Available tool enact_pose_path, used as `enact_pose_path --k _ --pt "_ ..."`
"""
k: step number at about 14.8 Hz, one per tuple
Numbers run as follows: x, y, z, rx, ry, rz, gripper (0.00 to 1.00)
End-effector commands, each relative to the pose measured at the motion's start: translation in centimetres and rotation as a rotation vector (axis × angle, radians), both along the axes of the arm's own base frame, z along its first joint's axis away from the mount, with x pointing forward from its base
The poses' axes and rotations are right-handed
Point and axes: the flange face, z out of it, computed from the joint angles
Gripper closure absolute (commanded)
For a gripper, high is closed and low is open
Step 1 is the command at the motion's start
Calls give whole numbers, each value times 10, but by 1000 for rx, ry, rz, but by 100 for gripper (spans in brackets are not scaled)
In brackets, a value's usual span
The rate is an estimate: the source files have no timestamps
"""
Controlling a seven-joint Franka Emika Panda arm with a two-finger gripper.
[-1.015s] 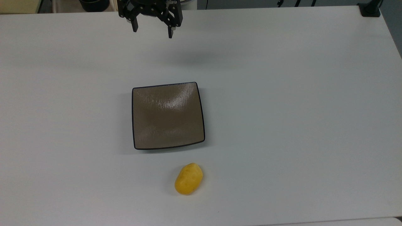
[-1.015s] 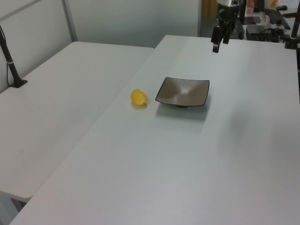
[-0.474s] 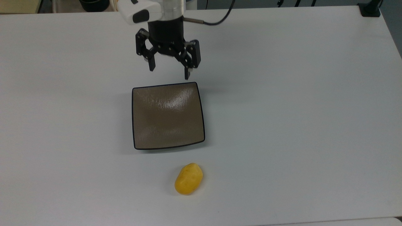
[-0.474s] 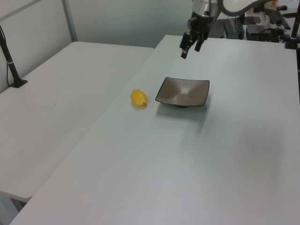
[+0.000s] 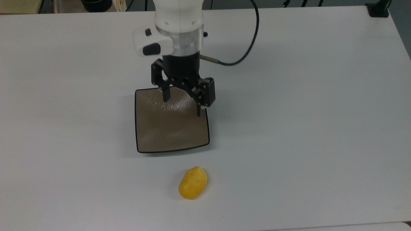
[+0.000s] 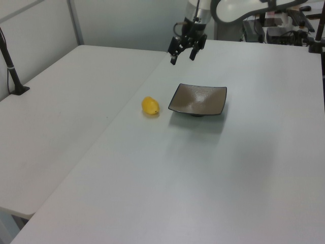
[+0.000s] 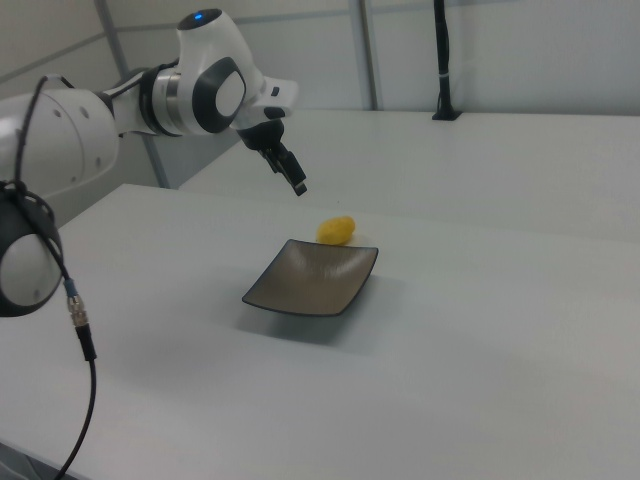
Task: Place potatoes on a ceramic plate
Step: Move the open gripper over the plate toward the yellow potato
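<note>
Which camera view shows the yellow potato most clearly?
The top view: the potato lies fully exposed on the table. The left view shows it small, beside the plate. The right view shows it beyond the plate's far edge.

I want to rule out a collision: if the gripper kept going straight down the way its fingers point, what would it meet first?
Probably the ceramic plate: the open gripper hangs above it, though depth is uncertain. The potato lies off that line.

No text, label, brand, number or sign can be read in any view, on the arm or anywhere else.
</note>
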Motion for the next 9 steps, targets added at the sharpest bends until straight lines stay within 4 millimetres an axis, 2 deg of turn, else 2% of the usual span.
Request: enact_pose_path --k 1,4,6,9 --pt "32 7 -16 57 -90 -84 0" --pt "50 14 -42 64 -132 -81 0" --pt "66 18 -71 54 -133 -72 0" --pt "80 26 -102 50 -177 -78 0"
